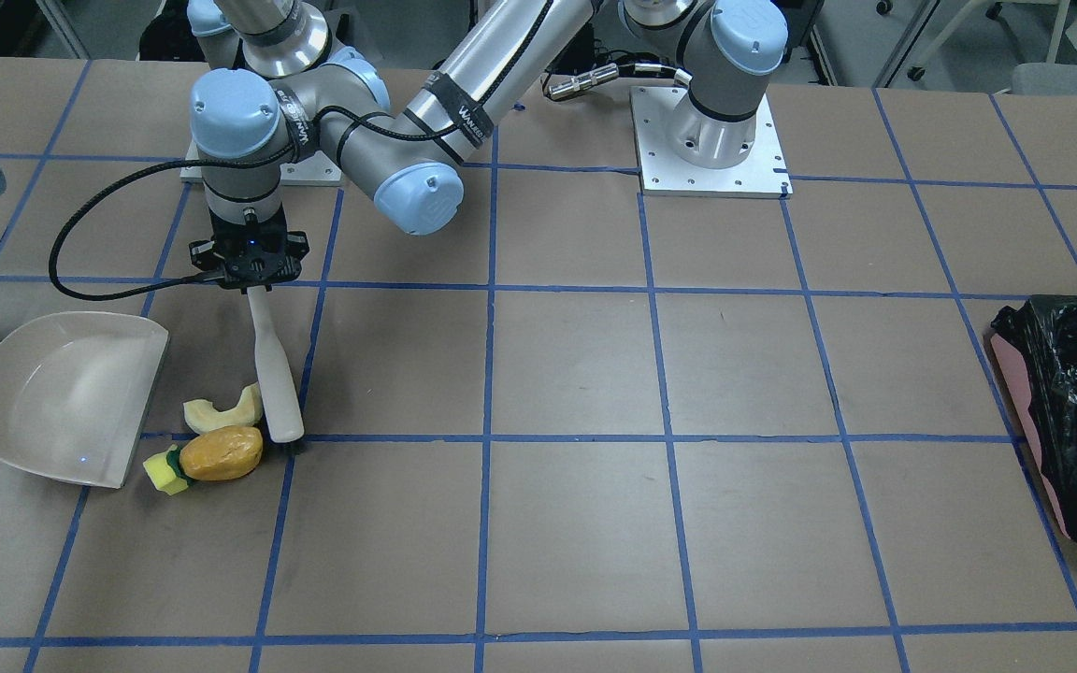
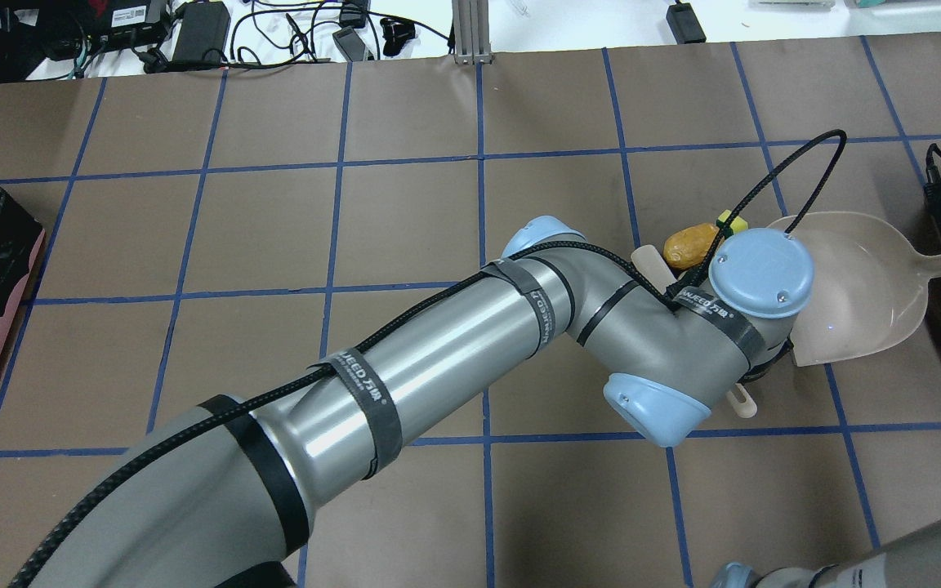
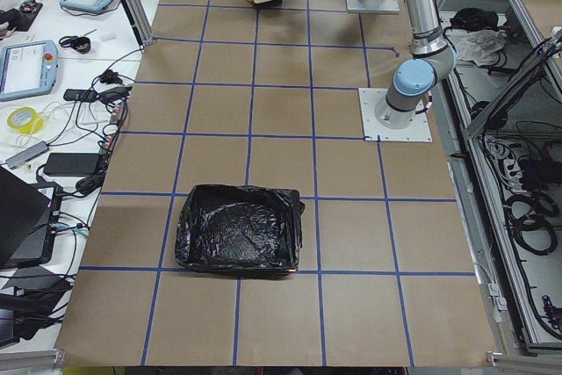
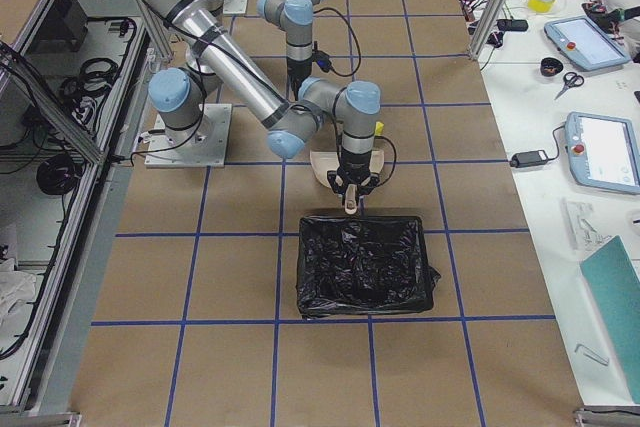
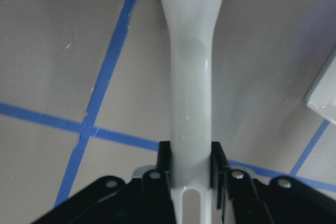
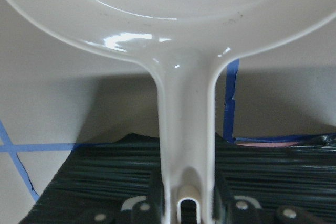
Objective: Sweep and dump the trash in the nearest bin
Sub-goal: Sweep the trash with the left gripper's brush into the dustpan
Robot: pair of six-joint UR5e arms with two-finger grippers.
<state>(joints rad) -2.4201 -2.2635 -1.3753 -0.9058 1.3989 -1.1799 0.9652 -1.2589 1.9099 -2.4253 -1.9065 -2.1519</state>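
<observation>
Left gripper (image 5: 190, 167): its two fingers squeeze tight on the handle of the white brush (image 1: 274, 369), one finger on each side.
Brush: it leans down to the table (image 1: 595, 374). Its bristle end sits right by the trash, on the side away from the dustpan (image 1: 52, 402).
Trash: three little bits lie between the brush and the dustpan. The pale yellow slice (image 1: 221, 409) touches the brush. The orange-brown lump (image 1: 221, 453) is just beside the bristles. The yellow-and-green wedge (image 1: 163, 473) touches the lump and is near one corner of the dustpan's open edge.
Dustpan: its open edge faces the trash. No trash is in it yet.
Right gripper (image 6: 189, 198): it is clamped on the dustpan's handle.
Nearest bin (image 4: 305, 282): the one with the black bag, just under the dustpan's handle.
Far bin (image 1: 1071, 411): well apart, at the other end of the table.
Step now: I think it is brushing the bits into the dustpan.
How to do it well: keep the bristles down on the table and push slowly, straight at the open edge. Hold the dustpan's edge flat on the table.
Watch out: the round lump may roll away. The wedge may slip past the corner, so aim a bit toward the middle.
</observation>
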